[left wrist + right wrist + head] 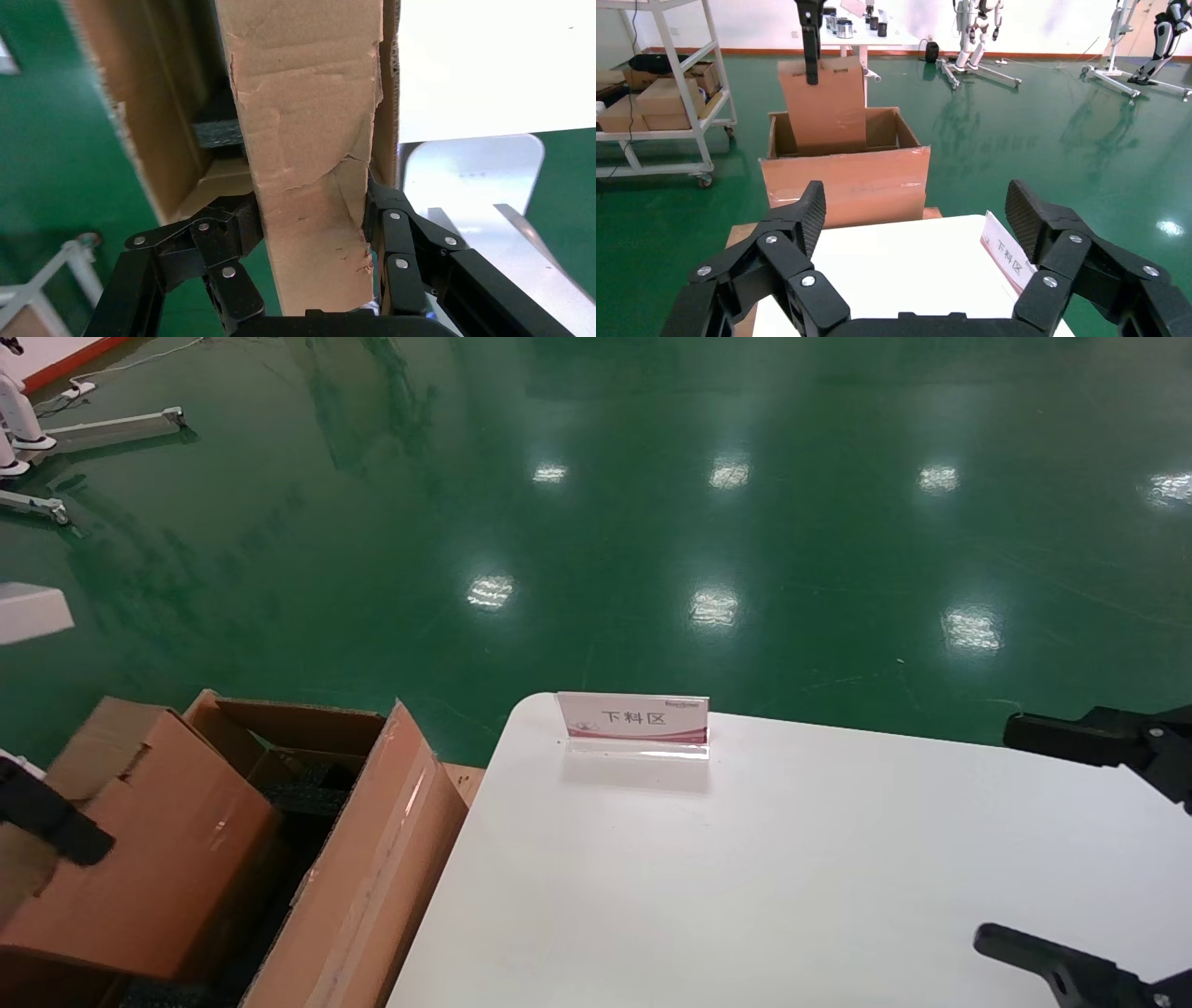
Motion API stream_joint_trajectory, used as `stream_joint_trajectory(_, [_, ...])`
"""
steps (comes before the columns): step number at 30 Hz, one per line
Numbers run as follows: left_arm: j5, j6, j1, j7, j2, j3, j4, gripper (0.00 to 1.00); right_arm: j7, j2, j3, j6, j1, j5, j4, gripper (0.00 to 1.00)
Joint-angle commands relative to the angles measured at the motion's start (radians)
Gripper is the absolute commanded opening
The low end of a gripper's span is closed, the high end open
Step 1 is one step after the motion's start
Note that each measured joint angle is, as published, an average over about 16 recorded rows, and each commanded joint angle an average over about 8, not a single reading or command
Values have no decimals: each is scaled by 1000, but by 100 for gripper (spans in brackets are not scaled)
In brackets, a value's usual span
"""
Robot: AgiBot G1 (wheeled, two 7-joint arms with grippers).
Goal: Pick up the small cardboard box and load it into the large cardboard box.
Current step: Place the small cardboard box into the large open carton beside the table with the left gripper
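Observation:
My left gripper [310,205] is shut on the small cardboard box [309,126], one finger on each side face. This plain brown box [158,840] stands tilted, its lower end down inside the large cardboard box [372,859], which is open beside the table's left edge. From the right wrist view, the small cardboard box [828,105] sticks up out of the large cardboard box [849,182], with the left gripper [810,53] at its top. Black foam [218,133] lies inside. My right gripper [916,210] hovers open and holding nothing over the white table [891,274].
A small standing sign [633,719] sits at the far edge of the white table [792,877]. A shelf cart [659,105] with cartons stands beyond the large box. Robot stands [979,42] are spread over the green floor.

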Motion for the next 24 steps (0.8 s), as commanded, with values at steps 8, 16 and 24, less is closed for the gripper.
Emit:
stream_joint_trajectory(8, [-69,0,135,87,-14,-16,138,0,0,0,0,0,0,0,0,100])
stream_joint_trajectory(16, [-107,0,226,151,-7,-31,241,0,0,0,0,0,0,0,0,100])
stream_joint_trajectory(24, [-126,0,293,207,7,-40,334,0,0,0,0,0,0,0,0,100])
